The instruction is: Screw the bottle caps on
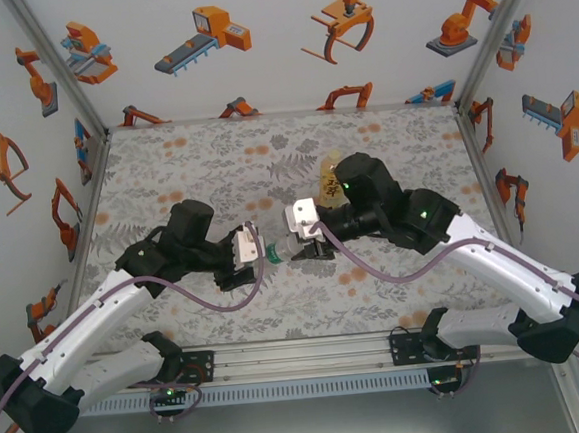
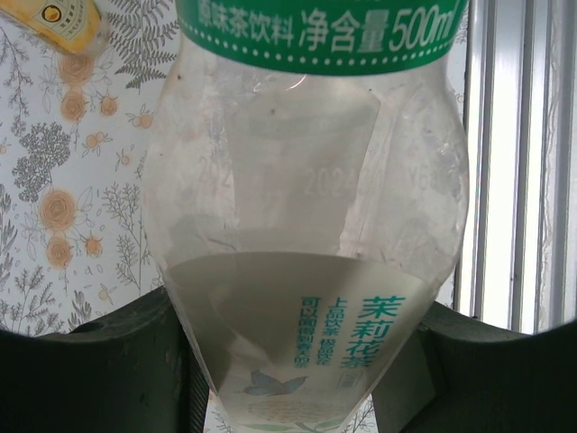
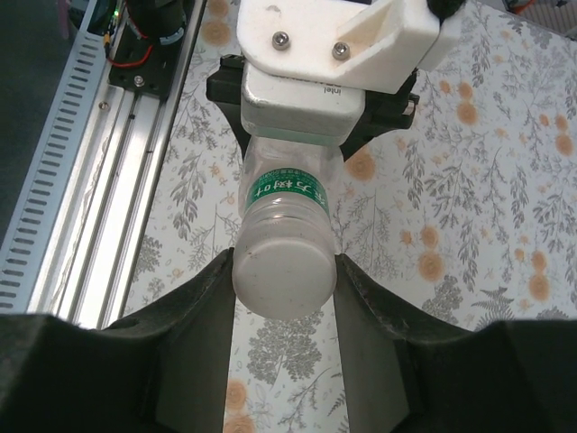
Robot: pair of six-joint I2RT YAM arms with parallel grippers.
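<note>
White cap (image 3: 284, 275): round, plain, faintly speckled, on the neck of the clear bottle (image 3: 281, 194), which is held tilted above the table. Right gripper (image 3: 284, 287): fingers pressed against the cap's two sides. Left gripper (image 2: 288, 379): clamped on the bottle's body; the left wrist view reads a green label band with white lettering. Amber bottle (image 1: 329, 178): beyond. Floral table (image 1: 214, 152); walls (image 1: 255, 39) printed with orange robots.

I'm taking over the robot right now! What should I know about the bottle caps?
Left end effector: shut on the pale-labelled bottle, held at a slant, neck up.
Right end effector: shut on the white cap, which sits on that bottle's neck.
Done: cap placed on neck; tightness unclear.
To do: twist it tight. The amber bottle sits farther back.
</note>
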